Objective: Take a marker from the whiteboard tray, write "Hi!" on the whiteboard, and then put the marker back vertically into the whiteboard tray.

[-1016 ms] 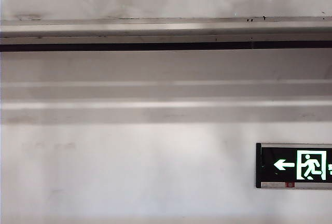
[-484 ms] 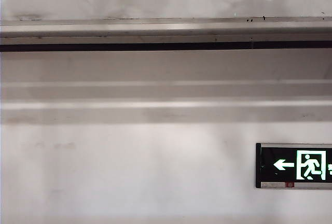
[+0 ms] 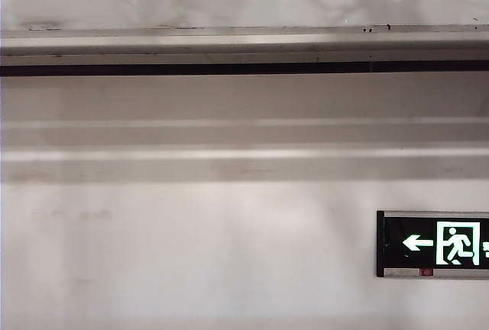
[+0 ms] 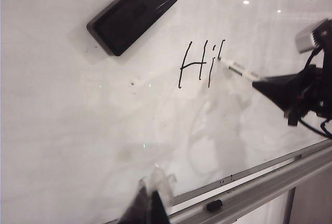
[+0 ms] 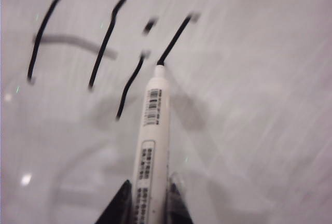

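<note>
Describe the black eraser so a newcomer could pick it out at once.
Start at the whiteboard and find the handwritten "Hi". Up and to its left in the left wrist view sits the eraser: a tilted, glossy black oblong block, the only solid dark slab on the white surface.

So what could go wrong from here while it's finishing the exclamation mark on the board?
1. The right gripper holds the slim white-barrelled marker only at its rear end, so pressing on the glossy white whiteboard could tilt it and bend the stroke.
2. The wet "Hi" strokes sit close beside the tip; a sideways drift could smear them.
3. The small black cap lies loose on the silver-grey metal whiteboard tray near the left gripper, which could knock it.
</note>
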